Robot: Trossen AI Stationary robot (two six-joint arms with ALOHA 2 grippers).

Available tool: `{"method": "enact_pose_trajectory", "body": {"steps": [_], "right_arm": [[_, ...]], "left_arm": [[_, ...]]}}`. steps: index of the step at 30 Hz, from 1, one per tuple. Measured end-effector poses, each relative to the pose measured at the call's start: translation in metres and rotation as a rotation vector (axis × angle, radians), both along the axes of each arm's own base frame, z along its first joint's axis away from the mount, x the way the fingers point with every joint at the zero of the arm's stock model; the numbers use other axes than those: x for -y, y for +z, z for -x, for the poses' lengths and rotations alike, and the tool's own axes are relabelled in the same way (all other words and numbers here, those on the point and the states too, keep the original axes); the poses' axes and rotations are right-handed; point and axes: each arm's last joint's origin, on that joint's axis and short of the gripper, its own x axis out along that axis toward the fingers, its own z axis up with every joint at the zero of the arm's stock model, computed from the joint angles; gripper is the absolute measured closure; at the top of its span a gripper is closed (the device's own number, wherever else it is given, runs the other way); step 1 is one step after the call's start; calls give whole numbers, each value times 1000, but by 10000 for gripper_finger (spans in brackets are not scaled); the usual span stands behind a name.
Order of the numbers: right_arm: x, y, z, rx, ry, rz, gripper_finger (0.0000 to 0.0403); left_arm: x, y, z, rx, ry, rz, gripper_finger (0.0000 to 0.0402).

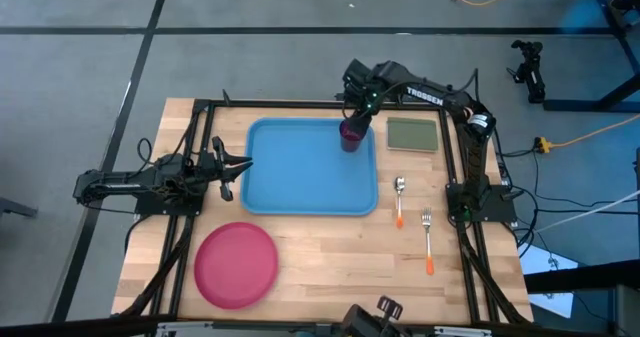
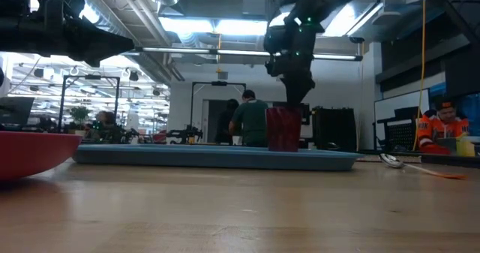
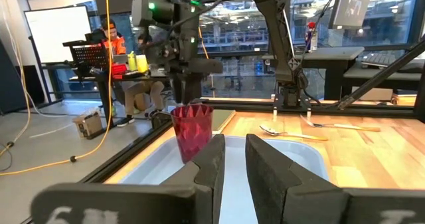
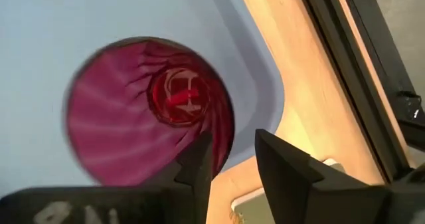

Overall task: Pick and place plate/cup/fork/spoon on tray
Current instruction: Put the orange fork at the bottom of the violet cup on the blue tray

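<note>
The dark magenta cup [image 1: 352,135] stands upright on its base in the far right corner of the light-blue tray [image 1: 300,182]. My right gripper [image 4: 232,154] is above the cup and points down. It is open, with one finger inside the cup's rim and one outside on the side nearest the tray's corner. The gap is wider than the cup's wall. The pink-red plate [image 1: 236,264] lies on the table near the front left. The spoon [image 1: 399,199] and the fork [image 1: 427,239] lie to the right of the tray. My left gripper [image 1: 236,172] is open and empty at the tray's left edge.
An olive-green square pad [image 1: 411,134] lies at the far right, beside the tray's corner and the cup. Black frame rails run along the table's left, far and right sides. People sit and stand in the room beyond the table.
</note>
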Motion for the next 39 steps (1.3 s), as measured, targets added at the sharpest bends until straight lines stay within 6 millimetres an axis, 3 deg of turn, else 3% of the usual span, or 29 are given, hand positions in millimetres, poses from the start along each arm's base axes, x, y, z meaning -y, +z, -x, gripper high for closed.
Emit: {"method": "enact_pose_trajectory", "body": {"steps": [7,12,14,18,22,25,33,39], "right_arm": [[-20,38,-7,-2,33,-7,285],[-61,54,-1,-180,104,-113,286],[-77,57,-4,-154,119,-101,286],[-115,69,11,-149,194,-100,286],[-143,69,43,-168,210,-59,286],[-152,57,72,-197,58,-24,286],[-186,2,150,-300,-447,-102,286],[-224,-35,190,-309,-815,-153,286]], "left_arm": [[0,0,0,0,0,0,346],[0,0,0,0,0,0,347],[0,0,0,0,0,0,347],[0,0,0,0,0,0,347],[0,0,0,0,-4,-1,346],[0,0,0,0,-8,-1,346],[0,0,0,0,-7,-1,347],[0,0,0,0,-7,-1,347]]}}
